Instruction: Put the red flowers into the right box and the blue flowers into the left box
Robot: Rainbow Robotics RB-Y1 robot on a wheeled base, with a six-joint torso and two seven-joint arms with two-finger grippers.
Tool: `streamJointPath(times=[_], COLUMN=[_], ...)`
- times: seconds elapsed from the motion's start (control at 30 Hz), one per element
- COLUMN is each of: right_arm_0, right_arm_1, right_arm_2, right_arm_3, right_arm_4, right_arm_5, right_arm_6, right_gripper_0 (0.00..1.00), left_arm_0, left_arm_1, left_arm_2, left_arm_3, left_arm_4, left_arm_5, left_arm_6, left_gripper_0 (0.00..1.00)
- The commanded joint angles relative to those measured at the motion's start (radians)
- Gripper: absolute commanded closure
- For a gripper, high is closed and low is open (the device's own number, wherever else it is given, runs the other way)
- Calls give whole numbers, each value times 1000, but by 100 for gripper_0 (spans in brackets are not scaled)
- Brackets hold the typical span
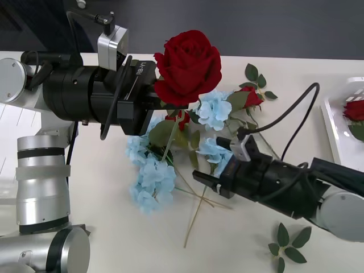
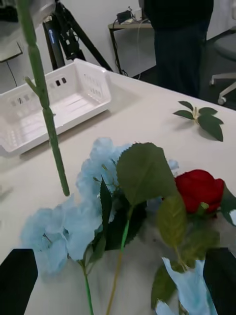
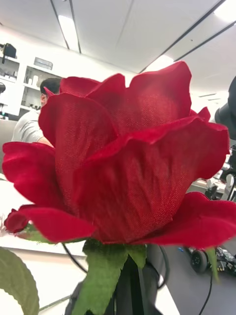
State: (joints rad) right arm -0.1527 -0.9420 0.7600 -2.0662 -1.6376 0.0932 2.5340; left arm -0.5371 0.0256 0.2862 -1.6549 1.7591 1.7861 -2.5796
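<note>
My left gripper (image 1: 164, 106) is raised above the table's middle, shut on the stem of a red flower (image 1: 188, 63) whose big bloom (image 3: 123, 162) faces the cameras; its green stem (image 2: 47, 106) hangs free above the table. Blue flowers (image 1: 151, 177) lie in a heap below it, with two more red flowers (image 1: 251, 96) among them. My right gripper (image 1: 207, 181) is raised above the heap's right side, open, its black fingers (image 2: 17, 279) wide on either side of blue flowers (image 2: 64, 227) and a red flower (image 2: 198, 189). The right box (image 1: 334, 132) holds one red flower (image 1: 355, 110). The left box (image 2: 54, 101) stands to the left of the heap.
Loose leaf sprigs lie at the front right (image 1: 290, 247) and at the back of the table (image 1: 255, 74). A black cable (image 1: 296, 111) loops up from my right arm. Bare tabletop lies between the heap and the right box.
</note>
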Motion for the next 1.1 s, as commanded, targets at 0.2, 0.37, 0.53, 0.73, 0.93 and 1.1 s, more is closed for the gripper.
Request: streamJointPath(times=[0.2, 0.37, 0.53, 0.73, 0.93, 1.1], right_arm_0=[-48, -82, -113, -134, -142, -143], right_arm_1=[106, 135, 195, 235, 253, 258], right_arm_2=[31, 58, 62, 64, 64, 68], right_arm_3=[-2, 35, 83, 107, 107, 107], right_arm_4=[42, 55, 62, 65, 64, 64], right_arm_5=[-52, -53, -53, -53, -52, -52], right_arm_6=[43, 48, 45, 43, 37, 35], right_gripper_0=[0, 0, 0, 0, 0, 19], left_arm_0=[-20, -20, -20, -20, -20, -20], left_arm_1=[-3, -3, -3, -3, -3, -3], left_arm_2=[1, 1, 1, 1, 1, 1], left_arm_3=[-16, -16, -16, -16, -16, -16], left_arm_4=[0, 0, 0, 0, 0, 0], left_arm_5=[-5, -5, -5, -5, -5, -5], left_arm_6=[-13, -13, -13, -13, -13, -13], left_gripper_0=[100, 100, 100, 100, 100, 100])
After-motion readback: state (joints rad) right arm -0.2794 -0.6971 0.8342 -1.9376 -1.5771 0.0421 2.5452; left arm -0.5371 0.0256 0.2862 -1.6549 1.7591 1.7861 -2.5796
